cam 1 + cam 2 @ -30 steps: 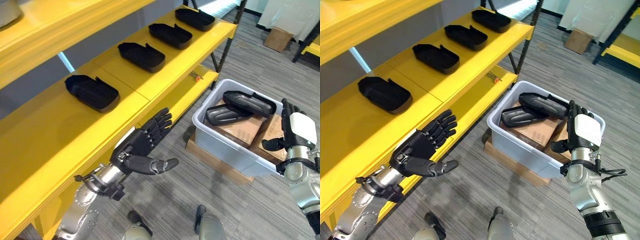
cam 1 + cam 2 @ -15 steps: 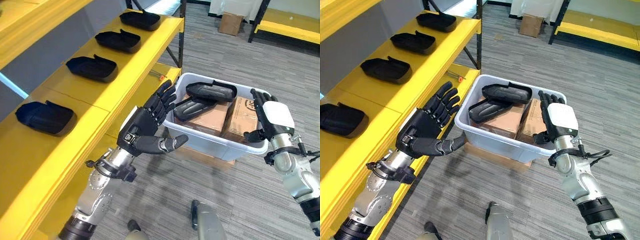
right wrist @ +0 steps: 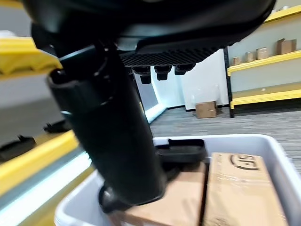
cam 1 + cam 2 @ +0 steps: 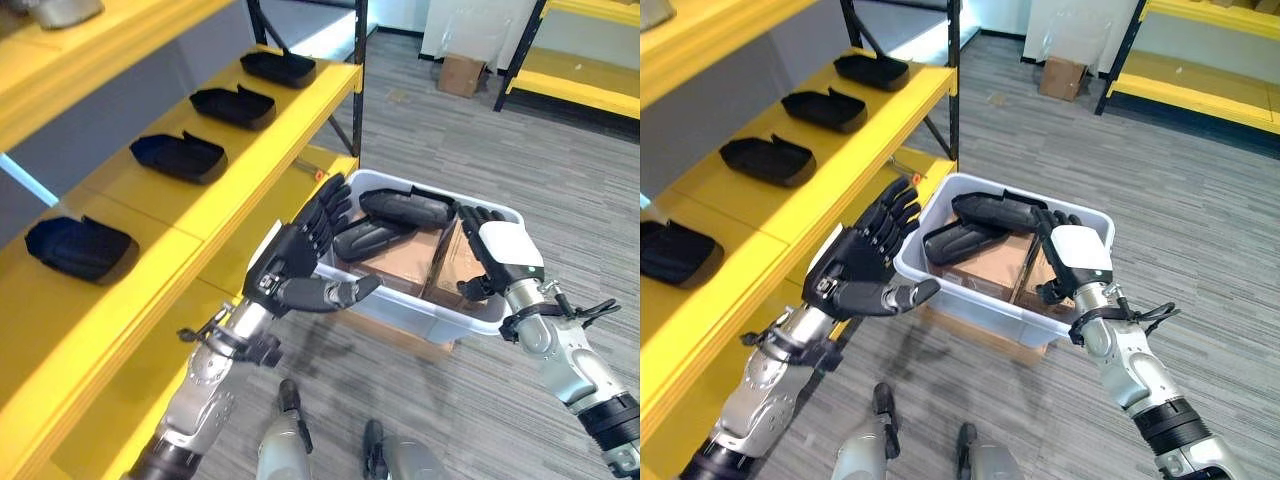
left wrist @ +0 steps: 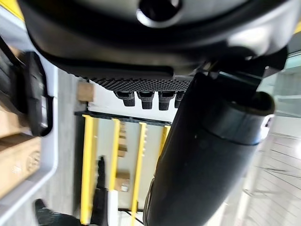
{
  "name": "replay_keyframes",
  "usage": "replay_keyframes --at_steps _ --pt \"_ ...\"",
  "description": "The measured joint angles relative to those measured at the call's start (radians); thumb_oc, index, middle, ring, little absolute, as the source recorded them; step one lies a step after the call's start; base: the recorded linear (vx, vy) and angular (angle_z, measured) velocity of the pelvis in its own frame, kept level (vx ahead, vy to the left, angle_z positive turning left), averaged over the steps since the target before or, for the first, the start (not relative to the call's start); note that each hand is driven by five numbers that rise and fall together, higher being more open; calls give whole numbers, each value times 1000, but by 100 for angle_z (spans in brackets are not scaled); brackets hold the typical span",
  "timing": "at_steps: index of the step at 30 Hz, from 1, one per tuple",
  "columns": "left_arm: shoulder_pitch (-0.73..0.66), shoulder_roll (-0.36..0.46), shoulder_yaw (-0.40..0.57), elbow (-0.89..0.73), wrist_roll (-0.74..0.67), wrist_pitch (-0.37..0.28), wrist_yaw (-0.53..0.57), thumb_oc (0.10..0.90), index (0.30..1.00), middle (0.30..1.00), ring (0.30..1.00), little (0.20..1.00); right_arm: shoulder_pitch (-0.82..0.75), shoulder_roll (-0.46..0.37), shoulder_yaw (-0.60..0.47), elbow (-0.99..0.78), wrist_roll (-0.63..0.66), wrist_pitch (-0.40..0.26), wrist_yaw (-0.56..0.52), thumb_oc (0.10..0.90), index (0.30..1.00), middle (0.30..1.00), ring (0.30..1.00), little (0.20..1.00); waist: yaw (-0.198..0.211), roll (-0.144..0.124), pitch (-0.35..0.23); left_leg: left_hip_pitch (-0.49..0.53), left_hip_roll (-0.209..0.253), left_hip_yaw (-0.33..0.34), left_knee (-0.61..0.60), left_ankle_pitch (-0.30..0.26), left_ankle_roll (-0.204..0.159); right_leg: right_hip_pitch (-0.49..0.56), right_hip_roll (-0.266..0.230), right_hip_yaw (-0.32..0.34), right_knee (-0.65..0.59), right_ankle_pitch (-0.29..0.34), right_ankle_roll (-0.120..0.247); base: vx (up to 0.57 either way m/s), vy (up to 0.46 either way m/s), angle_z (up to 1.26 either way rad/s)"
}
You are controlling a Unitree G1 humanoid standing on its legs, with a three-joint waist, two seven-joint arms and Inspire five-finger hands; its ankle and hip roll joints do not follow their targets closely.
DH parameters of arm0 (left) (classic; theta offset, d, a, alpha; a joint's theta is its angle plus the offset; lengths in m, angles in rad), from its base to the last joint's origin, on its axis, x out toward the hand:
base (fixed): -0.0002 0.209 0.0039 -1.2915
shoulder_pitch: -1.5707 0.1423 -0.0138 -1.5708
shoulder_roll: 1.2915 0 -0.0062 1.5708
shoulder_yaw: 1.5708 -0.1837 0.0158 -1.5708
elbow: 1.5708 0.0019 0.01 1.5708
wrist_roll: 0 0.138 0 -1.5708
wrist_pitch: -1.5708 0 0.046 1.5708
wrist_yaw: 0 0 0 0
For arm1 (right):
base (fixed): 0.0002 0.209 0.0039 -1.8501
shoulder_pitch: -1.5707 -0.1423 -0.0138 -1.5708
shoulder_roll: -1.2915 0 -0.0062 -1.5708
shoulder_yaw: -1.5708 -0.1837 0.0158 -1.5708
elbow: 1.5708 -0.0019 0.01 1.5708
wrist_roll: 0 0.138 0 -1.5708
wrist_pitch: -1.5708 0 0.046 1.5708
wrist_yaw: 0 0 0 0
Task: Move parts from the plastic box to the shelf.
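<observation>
A pale plastic box (image 4: 430,315) stands on the floor beside the yellow shelf (image 4: 200,190). Two black parts (image 4: 405,208) (image 4: 365,238) lie in it on brown cartons (image 4: 400,255). Several more black parts rest in a row on the shelf, such as one (image 4: 178,155) and another (image 4: 80,248). My left hand (image 4: 295,260) is open, fingers straight, just outside the box's shelf-side wall. My right hand (image 4: 500,255), white cover on its back, is open over the box's opposite side, near a carton. Neither hand holds anything. The right wrist view shows a black part (image 3: 181,150) in the box past the fingers.
A lower yellow shelf level (image 4: 290,200) runs beside the box. A flat cardboard base (image 4: 400,335) lies under the box. Black shelf posts (image 4: 360,40) rise behind it. A cardboard box (image 4: 462,72) and another yellow rack (image 4: 590,70) stand further back on the grey carpet.
The camera has swung from the shelf toward the box. My left hand has come from beside the shelf edge to the box's near wall. The right hand stays by the box's other side.
</observation>
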State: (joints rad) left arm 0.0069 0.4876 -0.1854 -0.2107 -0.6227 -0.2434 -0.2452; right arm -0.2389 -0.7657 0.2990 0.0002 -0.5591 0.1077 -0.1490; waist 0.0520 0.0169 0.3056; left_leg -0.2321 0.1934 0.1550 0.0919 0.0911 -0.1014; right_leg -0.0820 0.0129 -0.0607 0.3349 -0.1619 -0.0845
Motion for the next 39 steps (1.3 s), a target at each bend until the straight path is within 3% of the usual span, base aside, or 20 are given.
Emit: replay_keyframes --at_steps 3,4,5,6,10,15,25,30,33,34,37,39 --pt "2 0 34 -2 0 0 -24 900 1000 1000 1000 1000 39 -17 -3 -36 1 -4 -1 900 1000 1000 1000 1000 -24 10 -5 64 -8 37 -12 -3 39 9 11 -3 37 -41 25 141 65 -21" --pt "-5 4 43 -6 0 0 -32 900 1000 1000 1000 1000 46 -16 -2 -34 2 -1 0 900 1000 1000 1000 1000 -20 -11 4 73 -10 54 -20 61 66 -2 3 -5 61 -63 41 86 37 -13" --pt "-8 4 45 -6 -1 1 -32 900 1000 1000 1000 1000 48 -12 -2 -34 2 2 1 900 1000 1000 1000 1000 -17 -29 9 74 -18 65 -19 77 71 -4 -10 -8 71 -73 50 85 33 -6" --pt "-9 5 45 -5 0 6 -33 900 1000 1000 1000 1000 49 -3 -2 -34 3 9 1 900 1000 1000 1000 1000 -19 -48 10 77 -36 67 -26 77 80 -3 -31 -26 71 -79 57 40 12 1" --pt "-35 5 46 -6 0 18 -64 900 1000 1000 1000 1000 42 49 -1 -34 5 26 -1 900 1000 1000 1000 1000 14 -63 11 108 -81 76 -33 66 99 91 -82 -95 -44 -53 109 20 5 12" --pt "-34 4 55 -17 0 21 -81 900 1000 1000 1000 1000 1 83 0 -29 26 60 -6 900 1000 1000 1000 1000 40 -68 11 116 -87 59 -60 65 98 115 -82 -124 -99 -44 112 1 19 10" --pt "-23 4 35 -17 1 50 -115 900 1000 1000 1000 1000 -3 100 0 -34 94 83 -3 900 1000 1000 1000 1000 35 -84 20 111 -81 76 -54 53 90 88 -81 -98 -83 -44 111 58 69 -9" --pt "12 7 32 -17 14 50 -113 900 1000 1000 1000 1000 2 98 -4 -80 142 71 28 900 1000 1000 1000 1000 32 -90 24 111 -90 97 -41 33 96 81 -95 -80 -82 -44 113 98 201 -12" --pt "28 7 33 -16 26 51 -112 900 1000 1000 1000 1000 4 98 -7 -123 187 52 45 900 1000 1000 1000 1000 37 -93 25 109 -102 111 15 -18 107 97 -111 -78 -70 -52 124 124 243 -8" --pt "36 6 32 -16 13 53 -116 900 1000 1000 1000 1000 6 95 -9 -135 217 51 45 900 1000 1000 1000 1000 35 -93 25 111 -107 112 32 -37 112 97 -121 -88 -49 -54 127 154 324 -10" --pt "49 -7 33 -15 -27 54 -113 900 1000 1000 1000 1000 23 121 -24 -181 260 39 44 900 1000 1000 1000 1000 46 -96 28 115 -129 111 70 -92 140 -27 -169 -119 231 -42 152 141 130 -27" --pt "63 -7 31 -17 -29 54 -111 900 1000 1000 1000 1000 69 154 -21 -222 267 1 45 900 1000 1000 1000 1000 36 -100 32 167 -125 109 82 -129 153 -58 -211 -124 359 24 154 163 -187 -8"
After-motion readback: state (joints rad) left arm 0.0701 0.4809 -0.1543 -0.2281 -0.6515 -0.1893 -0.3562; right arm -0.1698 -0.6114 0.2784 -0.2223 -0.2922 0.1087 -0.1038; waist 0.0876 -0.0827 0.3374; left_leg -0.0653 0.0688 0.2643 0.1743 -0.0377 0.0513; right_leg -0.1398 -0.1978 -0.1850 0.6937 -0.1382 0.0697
